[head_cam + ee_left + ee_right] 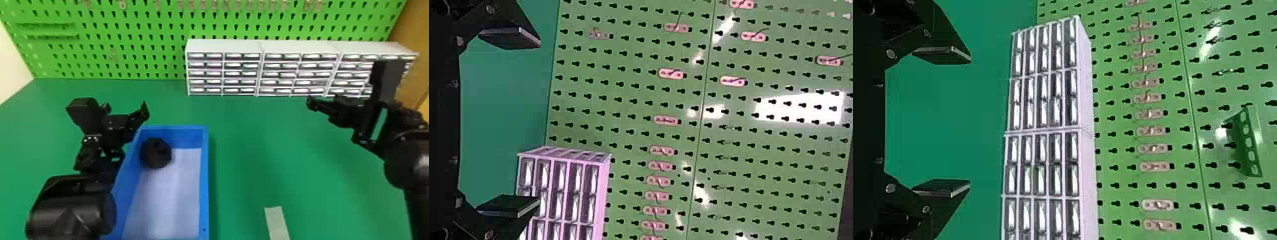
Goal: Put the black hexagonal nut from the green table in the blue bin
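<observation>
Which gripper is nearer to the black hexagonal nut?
The left. The left gripper is close to the black hexagonal nut, off its left side; the right gripper is much farther away, to the right of the blue bin.

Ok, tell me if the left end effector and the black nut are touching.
Apart: in the head view, blue bin wall lies between the black nut and the left end effector.

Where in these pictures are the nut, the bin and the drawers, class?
Nut (156, 153): head view, middle of its dark body.
Bin (205, 191): head view, its right-hand rim.
Drawers (205, 73): head view, front of the leftmost unit.
</observation>
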Controlling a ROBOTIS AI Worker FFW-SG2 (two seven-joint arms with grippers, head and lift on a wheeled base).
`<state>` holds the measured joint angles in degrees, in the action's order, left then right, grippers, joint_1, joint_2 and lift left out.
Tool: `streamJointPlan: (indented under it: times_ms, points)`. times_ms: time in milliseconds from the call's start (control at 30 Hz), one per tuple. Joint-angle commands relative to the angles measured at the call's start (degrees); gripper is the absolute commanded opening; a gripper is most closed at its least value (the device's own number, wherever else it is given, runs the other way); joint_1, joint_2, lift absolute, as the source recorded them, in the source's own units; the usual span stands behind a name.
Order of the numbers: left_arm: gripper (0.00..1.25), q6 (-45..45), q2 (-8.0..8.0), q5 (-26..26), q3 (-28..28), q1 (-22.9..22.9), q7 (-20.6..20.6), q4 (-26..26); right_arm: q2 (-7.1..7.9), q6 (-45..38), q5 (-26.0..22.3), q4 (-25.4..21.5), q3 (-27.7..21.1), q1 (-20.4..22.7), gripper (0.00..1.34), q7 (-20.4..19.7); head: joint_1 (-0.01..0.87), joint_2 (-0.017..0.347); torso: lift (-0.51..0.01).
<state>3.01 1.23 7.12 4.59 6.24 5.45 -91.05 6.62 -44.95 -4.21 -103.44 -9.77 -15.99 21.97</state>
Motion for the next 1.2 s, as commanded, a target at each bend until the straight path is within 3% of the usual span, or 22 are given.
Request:
streamJointPlan:
  times_ms: [0,333,667,1167]
  points:
    - [1.08,0.07,0.0,0.0,-0.1,0.09,0.0,0.0,-0.64,3.56,2.28,0.08,-0.69,1.49,0.95,-0.08,0.686,0.051,-0.097]
    - [1.08,0.07,0.0,0.0,-0.1,0.09,0.0,0.0,-2.14,11.38,4.56,2.1,-2.62,4.39,0.95,-1.31,0.686,0.051,-0.097]
    - [1.08,-0.02,0.0,0.0,0.07,0.0,0.0,0.0,-2.05,19.2,4.91,5.44,-2.36,6.23,0.95,-1.31,0.686,0.051,-0.097]
    - [1.08,-0.02,0.0,0.18,0.07,-0.09,0.0,0.0,-2.4,24.04,6.05,5.88,-2.09,7.99,0.94,-1.31,0.686,0.051,-0.097]
